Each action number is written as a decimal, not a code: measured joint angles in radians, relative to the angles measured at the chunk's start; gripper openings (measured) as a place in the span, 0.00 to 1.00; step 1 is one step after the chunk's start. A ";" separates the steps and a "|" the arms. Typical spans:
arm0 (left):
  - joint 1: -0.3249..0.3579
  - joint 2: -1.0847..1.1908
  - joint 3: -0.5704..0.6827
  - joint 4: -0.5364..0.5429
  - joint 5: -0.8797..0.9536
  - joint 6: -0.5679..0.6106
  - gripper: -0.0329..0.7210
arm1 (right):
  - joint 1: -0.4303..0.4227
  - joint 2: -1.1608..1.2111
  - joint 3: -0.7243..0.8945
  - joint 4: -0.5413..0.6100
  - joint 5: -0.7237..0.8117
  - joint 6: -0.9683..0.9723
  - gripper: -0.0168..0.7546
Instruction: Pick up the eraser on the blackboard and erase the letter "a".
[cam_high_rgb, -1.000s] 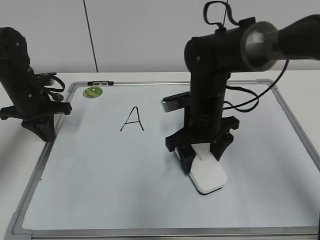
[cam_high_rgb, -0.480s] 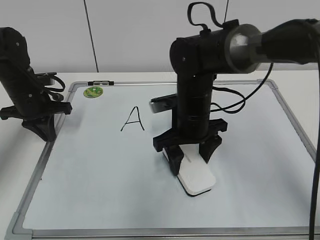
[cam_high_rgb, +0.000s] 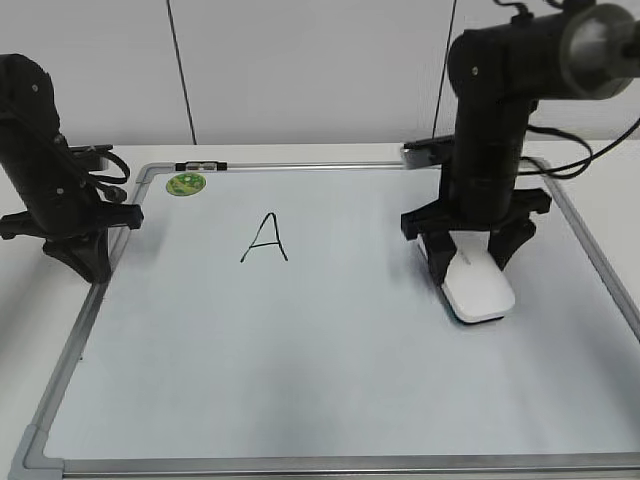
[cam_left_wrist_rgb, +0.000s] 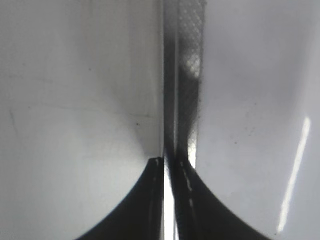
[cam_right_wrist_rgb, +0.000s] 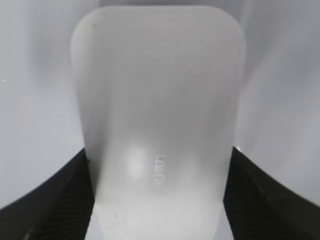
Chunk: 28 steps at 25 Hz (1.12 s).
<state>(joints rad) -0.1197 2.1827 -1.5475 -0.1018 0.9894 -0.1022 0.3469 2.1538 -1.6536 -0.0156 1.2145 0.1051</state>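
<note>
The eraser (cam_high_rgb: 478, 290) is clamped between the jaws of the right gripper (cam_high_rgb: 470, 262), w/ a dark finger (cam_right_wrist_rgb: 47, 200) pressed on each long side, as seen in the right wrist view. It is held low over the right part of the blackboard (cam_high_rgb: 300, 340), near the right frame edge; whether it touches the surface can't be told. A capital "A" (cam_high_rgb: 265, 238) is seen at centre-left, well apart from the eraser. A green magnet (cam_high_rgb: 186, 184) is set at the top-left corner. The left gripper (cam_high_rgb: 85, 255) is parked at the board's left edge, its jaws closed together, the thin edge of the frame between them. No lowercase "a" is made out.
</note>
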 joint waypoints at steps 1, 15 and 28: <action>0.000 0.000 0.000 0.000 0.000 0.000 0.08 | -0.010 -0.021 0.000 -0.011 0.000 0.012 0.70; 0.000 0.000 0.000 0.000 0.000 0.000 0.08 | -0.131 -0.175 0.030 -0.197 -0.017 0.159 0.70; 0.000 0.000 0.000 -0.002 0.000 0.000 0.08 | -0.334 -0.179 0.119 -0.028 -0.020 -0.044 0.70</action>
<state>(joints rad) -0.1197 2.1827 -1.5475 -0.1041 0.9894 -0.1022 0.0132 1.9749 -1.5343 -0.0437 1.1941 0.0614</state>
